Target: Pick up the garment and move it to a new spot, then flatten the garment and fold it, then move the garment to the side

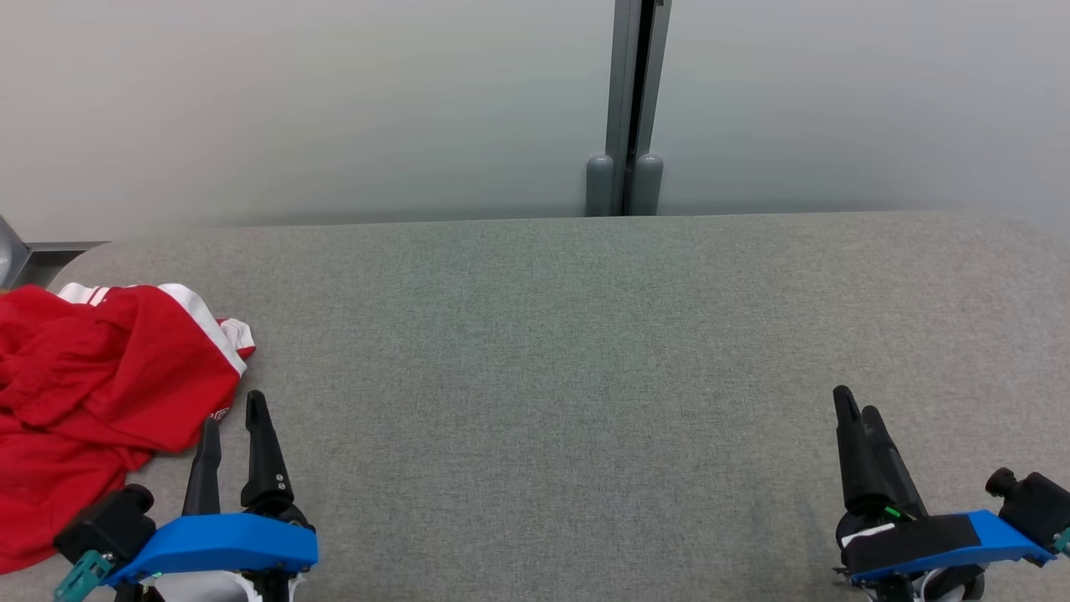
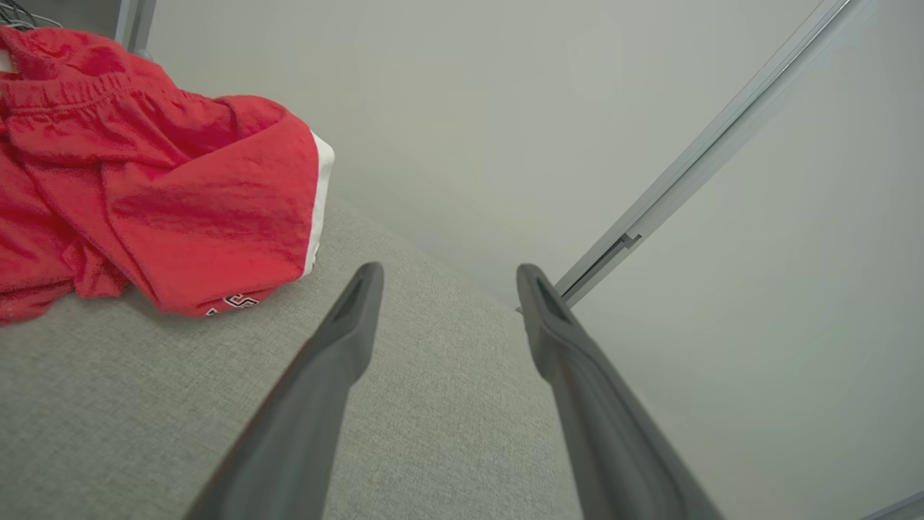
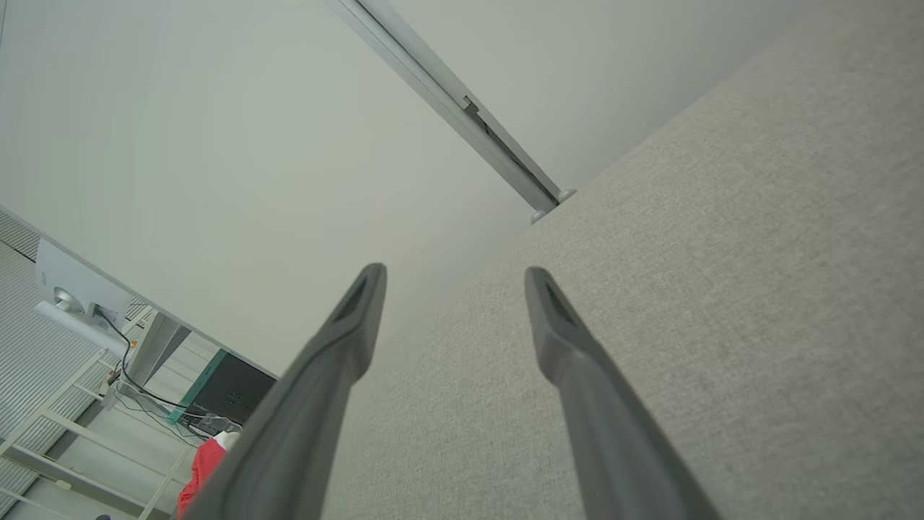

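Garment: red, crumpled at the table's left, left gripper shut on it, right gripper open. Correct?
Not quite. The left gripper is open, not shut on the garment: the left wrist view shows its jaws spread with nothing between them. The rest holds: red, crumpled at the left of the table, right gripper open.

Lower left of the head view: the left gripper (image 1: 232,411), two long black fingers tapering to blunt tips, one bearing two small screws near its base, mounted on a curved bright blue bracket (image 1: 226,539). A black boxy block (image 1: 109,522) and a teal clip (image 1: 79,579) sit at its left end, with white housing (image 1: 201,588) beneath. Lower right: the right gripper (image 1: 856,401), alike, its second blue bracket (image 1: 1003,535) wrapped by a black band (image 1: 919,539), with a small green light (image 1: 893,512) and a black knobbed block (image 1: 1032,497). Wrist views: matte dark grey fingers (image 2: 346,339), each with a recessed slot near the tip.
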Motion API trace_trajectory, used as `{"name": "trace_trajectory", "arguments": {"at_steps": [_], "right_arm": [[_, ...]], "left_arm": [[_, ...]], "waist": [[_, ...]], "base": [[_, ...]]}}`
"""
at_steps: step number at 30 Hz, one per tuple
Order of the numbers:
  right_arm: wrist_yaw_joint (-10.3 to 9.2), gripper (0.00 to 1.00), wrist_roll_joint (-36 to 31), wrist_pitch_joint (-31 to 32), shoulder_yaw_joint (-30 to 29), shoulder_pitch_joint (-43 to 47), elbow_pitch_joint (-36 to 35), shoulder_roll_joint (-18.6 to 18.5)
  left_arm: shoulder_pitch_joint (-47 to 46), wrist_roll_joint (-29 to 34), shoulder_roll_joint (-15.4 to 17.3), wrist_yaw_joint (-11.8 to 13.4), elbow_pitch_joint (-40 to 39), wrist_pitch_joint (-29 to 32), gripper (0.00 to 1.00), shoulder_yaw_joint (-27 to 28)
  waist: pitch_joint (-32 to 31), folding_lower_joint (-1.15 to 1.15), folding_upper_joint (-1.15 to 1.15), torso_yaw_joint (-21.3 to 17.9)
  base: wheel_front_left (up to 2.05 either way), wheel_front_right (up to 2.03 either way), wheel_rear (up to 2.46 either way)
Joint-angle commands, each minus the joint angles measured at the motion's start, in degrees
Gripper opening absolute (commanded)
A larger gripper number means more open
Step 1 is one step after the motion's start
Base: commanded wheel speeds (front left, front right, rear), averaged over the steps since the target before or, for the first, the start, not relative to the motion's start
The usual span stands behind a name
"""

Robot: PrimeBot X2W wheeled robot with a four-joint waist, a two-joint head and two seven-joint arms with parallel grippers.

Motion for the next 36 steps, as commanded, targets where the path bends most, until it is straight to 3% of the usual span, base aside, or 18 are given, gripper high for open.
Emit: {"name": "trace_trajectory", "arguments": {"at_steps": [1, 19, 36], "right_arm": [[0.09, 1.00, -1.63, -0.57, 0.21, -0.04, -0.64, -0.34], [0.11, 1.00, -15.34, -3.28, 1.08, 0.36, 1.01, -0.38], [0.13, 1.00, -25.23, -5.39, 1.68, 0.12, 2.19, -0.41]], "left_arm": [[-0.33, 2.03, 0.46, 0.38, -0.29, -0.55, 1.00, -0.18], [0.08, 14.89, 0.65, 1.80, 1.97, -3.29, 1.00, -1.47], [0.09, 22.85, 0.71, 2.81, 3.47, -5.32, 1.00, -2.60]], "waist": [[0.00, 0.00, 0.00, 0.04], [-0.26, 0.00, 0.00, 0.41], [-0.24, 0.00, 0.00, 0.99]], "base": [[0.00, 0.00, 0.00], [0.00, 0.00, 0.00], [0.00, 0.00, 0.00]]}}
